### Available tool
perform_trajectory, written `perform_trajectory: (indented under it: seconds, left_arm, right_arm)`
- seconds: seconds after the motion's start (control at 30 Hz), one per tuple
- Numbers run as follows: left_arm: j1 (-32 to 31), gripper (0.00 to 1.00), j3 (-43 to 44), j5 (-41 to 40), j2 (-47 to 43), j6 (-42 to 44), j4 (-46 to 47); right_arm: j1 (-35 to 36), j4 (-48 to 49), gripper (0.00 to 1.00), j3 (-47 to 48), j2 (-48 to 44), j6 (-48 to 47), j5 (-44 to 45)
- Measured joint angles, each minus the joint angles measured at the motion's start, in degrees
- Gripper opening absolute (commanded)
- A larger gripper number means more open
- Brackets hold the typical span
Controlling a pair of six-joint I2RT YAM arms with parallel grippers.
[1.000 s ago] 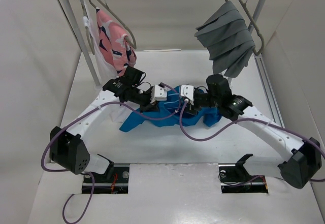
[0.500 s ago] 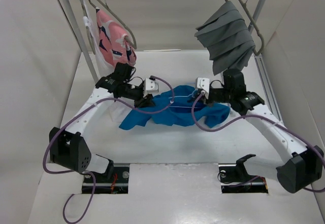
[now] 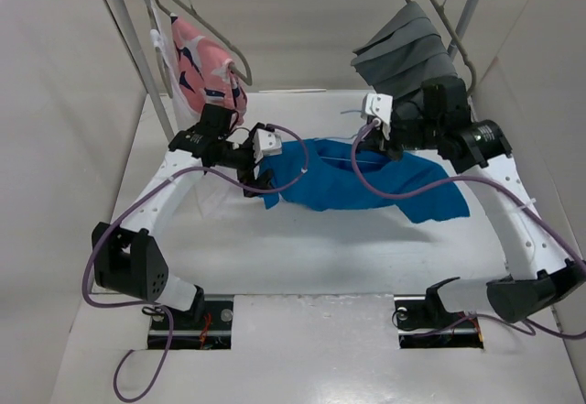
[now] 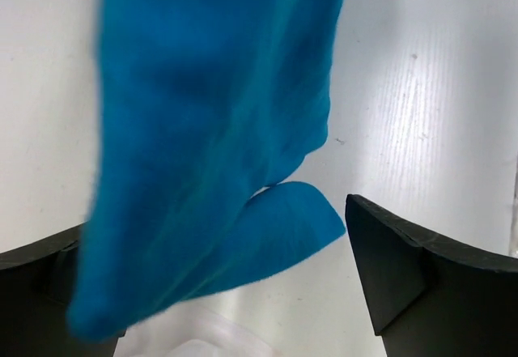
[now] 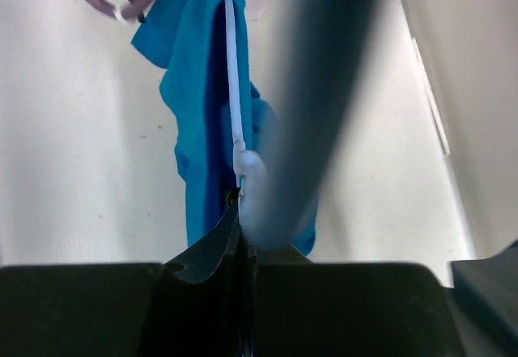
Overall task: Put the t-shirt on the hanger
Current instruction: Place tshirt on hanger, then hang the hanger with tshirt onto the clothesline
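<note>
t-shirt [image 3: 366,180] aloft, hanger [image 5: 234,74] in right end effector [image 5: 241,201]

the t-shirt [image 3: 366,180] is bright blue, plain and crumpled. it is lifted off the surface and stretched as a sagging band from left to right across the middle of the scene, with a loose flap trailing at its near right end. a blurred fold of it hangs against one finger of the left hand [image 4: 214,227], whose fingers stand wide apart. the hanger [image 5: 233,74], a thin pale wire, runs along the cloth into the closed right hand [image 5: 240,231].
</note>
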Motion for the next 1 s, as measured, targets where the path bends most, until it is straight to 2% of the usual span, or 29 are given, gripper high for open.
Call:
perform_trajectory:
  seconds: [0.03,0.17,0.3,0.43,0.53,0.67,0.73,1.0]
  left_arm:
    - [0.0,0.96,-0.02,-0.59,0.0,0.0,0.15]
    - [0.04,0.94,-0.57,-2.27,-0.44,-0.2,1.07]
    - [0.11,1.0,-2.43,-3.26,-2.49,-1.29,2.1]
    - [0.09,1.0,-4.07,-6.19,-4.57,-5.27,4.85]
    - [0.09,1.0,-5.22,-11.17,-5.6,-10.03,8.33]
    - [-0.26,1.0,-6.01,-20.96,-6.27,-16.0,11.8]
    - [-0.39,1.0,-6.54,-23.15,-6.71,-16.98,12.13]
    - [-1.55,1.0,-10.97,-24.72,-11.39,-19.8,12.39]
  right_arm:
    - [0.04,-2.21,0.0,2.99,0.85,-0.44,0.28]
    - [0.35,-10.62,0.0,13.77,4.42,-1.81,1.55]
    - [0.37,-18.27,0.0,27.12,9.51,-2.12,4.42]
    - [0.37,-21.79,0.0,43.01,15.91,-0.04,9.03]
    - [0.37,-21.51,0.0,50.71,19.23,3.13,12.5]
    - [0.37,-18.18,0.0,52.59,20.72,8.44,17.18]
    - [0.09,-15.3,0.0,52.59,21.18,11.23,20.2]
    - [-3.02,0.52,0.0,52.59,21.62,19.58,30.97]
